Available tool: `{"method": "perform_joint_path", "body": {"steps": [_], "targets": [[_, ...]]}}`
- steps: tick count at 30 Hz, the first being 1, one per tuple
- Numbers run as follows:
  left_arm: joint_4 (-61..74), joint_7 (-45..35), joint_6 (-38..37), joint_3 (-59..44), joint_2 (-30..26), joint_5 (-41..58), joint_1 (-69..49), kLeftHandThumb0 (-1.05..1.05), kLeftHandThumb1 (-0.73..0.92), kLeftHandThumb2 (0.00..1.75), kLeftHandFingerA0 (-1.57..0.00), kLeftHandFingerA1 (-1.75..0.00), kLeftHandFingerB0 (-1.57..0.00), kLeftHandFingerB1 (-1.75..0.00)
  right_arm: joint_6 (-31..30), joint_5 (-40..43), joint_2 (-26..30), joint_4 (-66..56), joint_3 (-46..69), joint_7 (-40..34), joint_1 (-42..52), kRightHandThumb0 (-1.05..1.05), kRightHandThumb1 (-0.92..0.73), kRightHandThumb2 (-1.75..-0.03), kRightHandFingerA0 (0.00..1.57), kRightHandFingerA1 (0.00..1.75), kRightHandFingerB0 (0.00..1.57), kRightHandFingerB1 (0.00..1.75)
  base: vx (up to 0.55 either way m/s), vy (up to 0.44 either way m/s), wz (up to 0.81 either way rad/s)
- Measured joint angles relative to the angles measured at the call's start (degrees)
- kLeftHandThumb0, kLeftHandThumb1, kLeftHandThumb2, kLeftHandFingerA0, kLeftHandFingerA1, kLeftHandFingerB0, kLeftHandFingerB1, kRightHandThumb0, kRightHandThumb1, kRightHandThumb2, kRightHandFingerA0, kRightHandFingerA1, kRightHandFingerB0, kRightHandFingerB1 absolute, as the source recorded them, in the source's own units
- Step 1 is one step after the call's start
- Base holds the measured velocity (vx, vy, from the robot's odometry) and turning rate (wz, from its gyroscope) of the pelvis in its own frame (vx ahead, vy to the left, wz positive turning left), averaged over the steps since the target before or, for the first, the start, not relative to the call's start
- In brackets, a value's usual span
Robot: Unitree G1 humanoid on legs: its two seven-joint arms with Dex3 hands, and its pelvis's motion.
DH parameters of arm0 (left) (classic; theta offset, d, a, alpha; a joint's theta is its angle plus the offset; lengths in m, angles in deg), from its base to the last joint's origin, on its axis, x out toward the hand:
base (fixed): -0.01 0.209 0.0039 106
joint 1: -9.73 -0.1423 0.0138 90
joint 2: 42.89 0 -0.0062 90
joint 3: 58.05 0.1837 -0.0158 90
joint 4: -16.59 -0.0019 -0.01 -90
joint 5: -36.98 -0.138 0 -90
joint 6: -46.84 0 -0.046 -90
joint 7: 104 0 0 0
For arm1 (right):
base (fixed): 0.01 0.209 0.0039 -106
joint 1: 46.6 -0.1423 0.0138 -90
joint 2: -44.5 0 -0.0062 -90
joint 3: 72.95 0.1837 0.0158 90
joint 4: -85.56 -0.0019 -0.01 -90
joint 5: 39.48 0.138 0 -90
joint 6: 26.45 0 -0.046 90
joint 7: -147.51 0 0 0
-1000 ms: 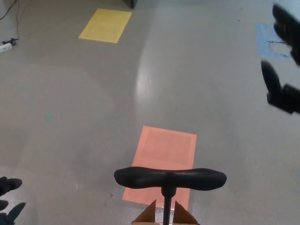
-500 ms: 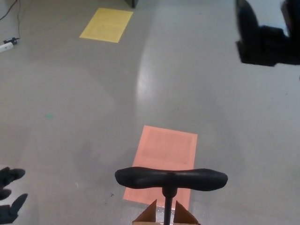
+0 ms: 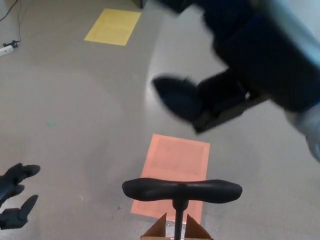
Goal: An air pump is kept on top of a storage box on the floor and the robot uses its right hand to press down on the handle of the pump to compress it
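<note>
While the right hand (image 3: 200, 100) is hanging blurred above the floor (image 3: 75, 100), clear of the pump, I cannot tell how its fingers are set. Low in the head view, the pump handle (image 3: 182, 189) is sitting level atop its thin rod (image 3: 178, 220), untouched, with 2 brown flaps of the storage box (image 3: 162, 229) showing at the bottom edge. Behind the handle an orange sheet (image 3: 175, 165) is lying flat, and a yellow sheet (image 3: 112, 26) is lying far off. At the left edge, the left hand (image 3: 14, 197) is hovering with fingers spread, holding nothing.
</note>
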Motion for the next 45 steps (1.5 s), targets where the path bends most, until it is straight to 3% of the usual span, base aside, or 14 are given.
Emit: {"method": "perform_joint_path", "body": {"steps": [1,2,3,6,7,10,11,20,21,22,24,25,35,45], "targets": [[-1.27,-0.15,-0.01,0.01,-0.02,-0.03,0.39,-0.60,0.70,0.83,-0.19,-0.42,-0.13,-0.37,-0.62,-0.05,0.33,-0.50,-0.95,0.65,0.00,-0.85,-0.81,-1.14,0.00,0.14,0.00,0.15,0.00,0.000,0.00],[-2.55,-0.25,0.00,0.02,-0.04,-0.06,0.73,-0.60,0.70,0.83,-0.19,-0.42,-0.13,-0.37,-1.17,-0.09,0.59,-0.91,-1.78,1.25,0.00,-0.85,-0.81,-1.14,0.00,0.14,0.00,0.15,0.00,0.000,0.00],[-4.14,-0.36,-0.01,0.04,-0.04,-0.09,1.29,-0.54,0.81,0.65,-0.23,-0.34,-0.16,-0.28,-1.83,-0.14,0.86,-1.24,-2.77,1.92,0.01,-0.83,-0.80,-1.13,0.00,0.18,0.00,0.18,0.00,0.000,0.00],[-9.01,-0.70,-0.02,-0.05,-0.07,-0.10,2.57,-0.60,0.83,0.64,-0.26,-0.35,-0.15,-0.28,-4.11,-0.64,2.06,-1.93,-6.32,4.31,0.19,-0.82,-0.81,-1.15,0.00,0.19,0.00,0.19,0.00,0.000,0.00],[-10.42,-0.78,-0.15,-0.04,-0.12,-0.13,2.85,-0.34,0.56,1.09,0.00,-0.48,0.00,-0.47,-4.87,-0.98,2.50,-1.80,-7.60,5.08,0.48,-0.85,-0.83,-1.16,0.00,0.17,0.00,0.16,0.00,0.000,0.00],[-14.06,-1.00,-0.88,0.63,-0.54,-0.44,3.48,-0.33,0.60,1.12,-0.01,-0.48,-0.01,-0.47,-7.35,-1.86,3.85,-0.18,-10.81,7.53,1.64,-0.84,-0.82,-1.15,0.00,0.17,0.00,0.16,0.00,0.000,0.00],[-14.78,-1.07,-1.01,1.00,-0.66,-0.61,3.70,-0.59,0.86,0.65,-0.26,-0.36,-0.18,-0.30,-8.10,-2.13,4.26,0.45,-11.52,8.20,1.90,-0.83,-0.81,-1.13,0.00,0.19,0.00,0.17,0.00,0.000,0.00],[-18.31,-1.44,-3.78,1.71,-1.66,-0.84,4.85,-0.55,0.83,0.65,-0.23,-0.33,-0.18,-0.29,-12.37,-5.63,5.01,9.79,-14.90,12.25,5.74,-0.81,-0.78,-1.11,0.00,0.22,0.03,0.23,0.00,0.000,0.00],[-18.55,-1.43,-3.93,1.81,-1.66,-0.86,5.03,-0.29,0.58,1.09,-0.07,-0.50,-0.06,-0.49,-12.32,-6.16,4.91,11.76,-15.16,12.35,6.68,-0.80,-0.77,-1.10,0.00,0.23,0.03,0.22,0.00,0.000,0.00],[-18.71,-1.43,-3.97,1.86,-1.67,-0.88,5.13,-0.29,0.58,1.09,-0.07,-0.50,-0.06,-0.49,-12.26,-6.53,4.82,13.01,-15.34,12.37,7.32,-0.80,-0.77,-1.10,0.00,0.22,0.01,0.21,0.00,0.000,0.00],[-18.95,-1.43,-4.04,1.92,-1.67,-0.90,5.21,-0.29,0.57,1.08,-0.08,-0.50,-0.07,-0.49,-12.16,-7.21,4.63,15.30,-15.64,12.37,8.71,-0.80,-0.77,-1.10,0.00,0.21,0.00,0.21,0.00,0.000,0.00],[-19.16,-1.43,-4.10,1.96,-1.67,-0.93,5.20,-0.53,0.82,0.65,-0.26,-0.34,-0.20,-0.29,-11.97,-7.84,4.41,17.08,-15.86,12.37,9.65,-0.80,-0.77,-1.09,0.00,0.21,0.00,0.20,0.00,0.000,0.00],[-19.49,-1.39,-4.52,2.21,-1.67,-1.26,5.16,-0.55,0.83,0.65,-0.27,-0.34,-0.20,-0.29,-8.82,-10.33,2.19,24.24,-15.42,11.84,16.94,-0.83,-0.78,-1.09,0.02,0.22,0.02,0.20,0.00,0.000,0.00],[-19.57,-1.40,-4.54,2.16,-1.67,-1.27,5.29,-0.54,0.83,0.65,-0.26,-0.34,-0.20,-0.29,-4.44,-10.37,0.68,22.61,-14.80,11.52,26.69,-0.87,-0.80,-1.11,0.02,0.18,0.02,0.17,0.00,0.000,0.00]]}}
